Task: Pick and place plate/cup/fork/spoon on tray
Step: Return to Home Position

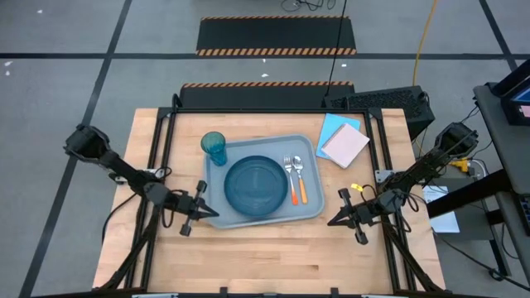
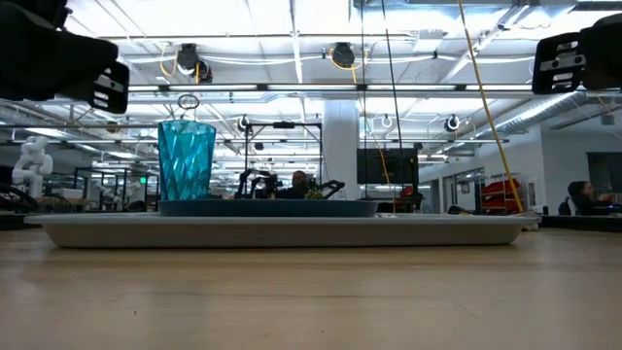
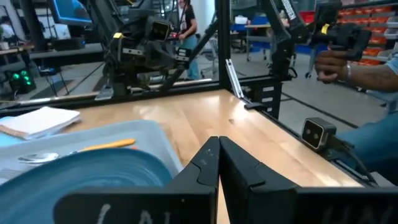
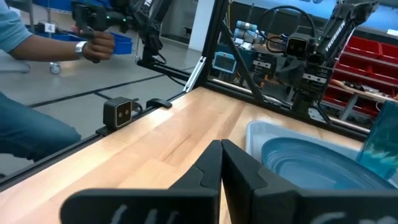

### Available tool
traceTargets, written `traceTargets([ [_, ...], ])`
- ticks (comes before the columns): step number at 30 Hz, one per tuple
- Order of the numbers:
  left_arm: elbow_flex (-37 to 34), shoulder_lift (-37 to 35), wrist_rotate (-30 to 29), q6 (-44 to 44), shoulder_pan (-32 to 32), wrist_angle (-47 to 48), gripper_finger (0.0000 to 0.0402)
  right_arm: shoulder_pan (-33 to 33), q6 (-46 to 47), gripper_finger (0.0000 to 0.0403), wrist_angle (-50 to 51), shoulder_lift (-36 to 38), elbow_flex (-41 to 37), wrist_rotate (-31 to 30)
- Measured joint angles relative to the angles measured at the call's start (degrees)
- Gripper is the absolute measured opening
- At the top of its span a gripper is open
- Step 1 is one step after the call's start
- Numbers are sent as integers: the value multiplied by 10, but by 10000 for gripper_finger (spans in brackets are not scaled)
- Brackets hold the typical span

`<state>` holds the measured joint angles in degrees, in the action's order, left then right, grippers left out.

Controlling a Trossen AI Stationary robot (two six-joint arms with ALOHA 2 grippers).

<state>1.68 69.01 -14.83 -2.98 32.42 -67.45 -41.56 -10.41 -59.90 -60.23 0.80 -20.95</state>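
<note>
The grey-blue tray (image 1: 240,215) lies in the middle of the table. The dark blue plate (image 1: 256,184) lies in it, with the fork (image 1: 290,178) and the spoon (image 1: 300,178) side by side to the plate's right. The teal cup (image 1: 214,147) stands upright in the tray's far left corner and shows in the low view (image 2: 186,160). My left gripper (image 1: 217,213) is shut and empty above the tray's near left corner. My right gripper (image 1: 330,222) is shut and empty just right of the tray's near right corner.
A light blue paper sheet (image 1: 333,126) with a pale notebook (image 1: 345,145) on it lies at the table's far right. Bare wood runs along the near edge. A person's hand holding a device shows beyond the table in the right wrist view (image 4: 93,43) and the left wrist view (image 3: 339,59).
</note>
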Motion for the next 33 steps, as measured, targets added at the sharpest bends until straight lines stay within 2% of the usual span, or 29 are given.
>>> traceTargets([
  [6, -12, -39, 3, -19, -10, 6, 10, 0, -20, 0, 0, 0, 0, -1],
  [11, -12, -55, 47, -39, -31, 22, 10, 11, -25, 0, 2, 0, 0, -1],
  [18, -12, -89, 50, -43, -54, 68, 10, 40, -24, 0, 2, 5, 0, -1],
  [27, -12, -133, 50, -58, -71, 77, 10, 94, -55, 0, 39, 60, 0, 4],
  [33, -12, -146, 46, -54, -71, 108, 10, 160, -52, 0, 117, 130, 0, 111],
])
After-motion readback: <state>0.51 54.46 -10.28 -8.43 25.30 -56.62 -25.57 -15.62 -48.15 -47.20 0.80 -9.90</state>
